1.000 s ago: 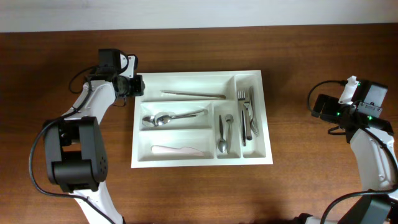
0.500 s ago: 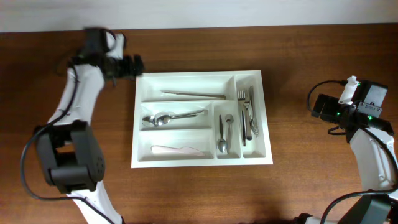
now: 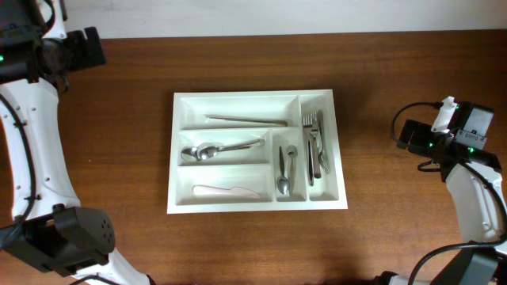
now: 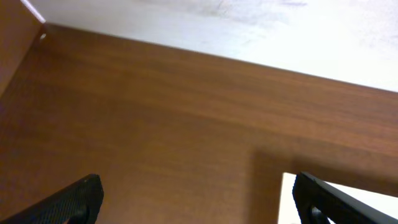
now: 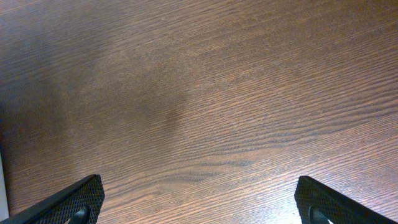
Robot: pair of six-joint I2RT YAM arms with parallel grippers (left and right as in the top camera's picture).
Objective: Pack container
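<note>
Container [image 3: 253, 203], white and rectangular, sits flat in the middle of the brown wooden table [image 3: 396, 237], its long sides running left to right. Its top long compartment holds a thin metal utensil [image 3: 247, 121], the middle one spoons [image 3: 218, 149], and the bottom one a pale knife-shaped piece [image 3: 230, 191]. The short upright compartment holds more spoons [image 3: 285, 172], and the tall one at the right end holds forks [image 3: 315, 142]. The right gripper [image 5: 199, 202] hovers over bare wood well to the right of it, fingers spread wide with nothing between them. The left gripper [image 4: 199, 199] is at the far left corner of the table, well apart from it, also spread wide and holding nothing.
</note>
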